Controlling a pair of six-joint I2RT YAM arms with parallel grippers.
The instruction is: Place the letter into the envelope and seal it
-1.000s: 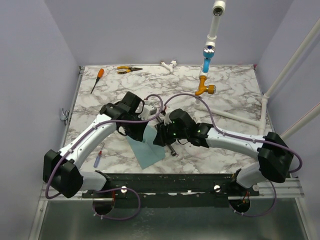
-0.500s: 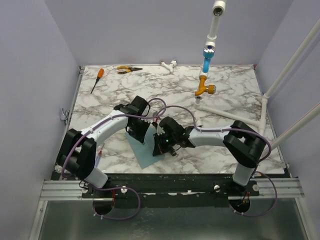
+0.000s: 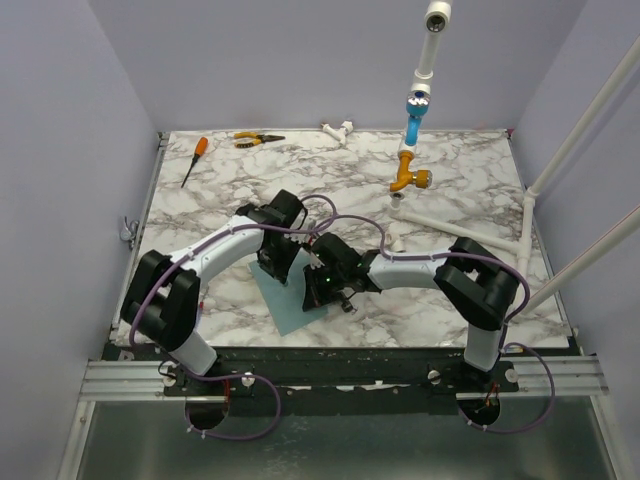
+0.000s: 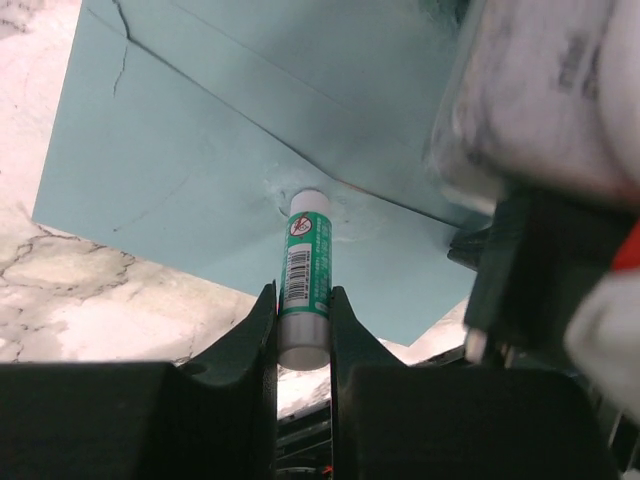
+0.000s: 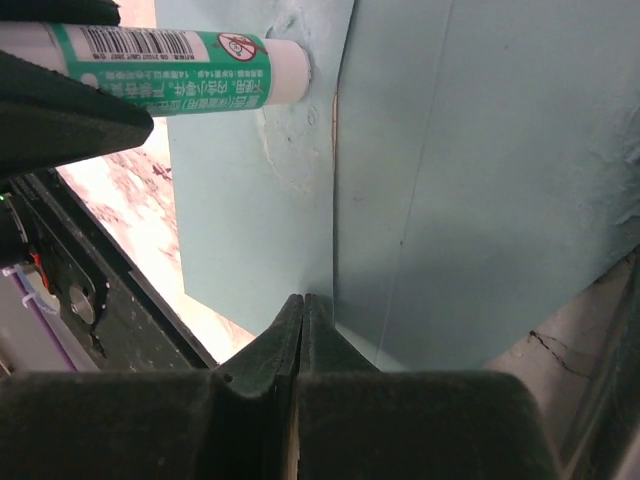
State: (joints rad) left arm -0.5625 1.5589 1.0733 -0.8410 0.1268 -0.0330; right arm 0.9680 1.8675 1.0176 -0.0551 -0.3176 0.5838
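Observation:
The teal envelope (image 3: 298,305) lies flat near the table's front edge, its flap fold line showing in the left wrist view (image 4: 180,170) and the right wrist view (image 5: 480,180). My left gripper (image 3: 283,268) (image 4: 302,297) is shut on a green-and-white glue stick (image 4: 303,265), whose white tip touches the envelope beside the fold. The glue stick also shows in the right wrist view (image 5: 170,85). My right gripper (image 3: 322,288) (image 5: 303,300) is shut, its tips resting on the envelope at a paper edge. The tan letter is not in view.
An orange-handled screwdriver (image 3: 194,160), yellow pliers (image 3: 258,139) and a white fitting (image 3: 340,129) lie along the back. An orange valve (image 3: 411,179) on a hanging blue-and-white pipe and a white pipe (image 3: 455,229) are at the right. A small dark part (image 3: 347,305) lies beside the envelope.
Both arms have lowered and drawn in over the envelope. The left gripper still holds the glue stick, and the right gripper has moved a little left and nearer.

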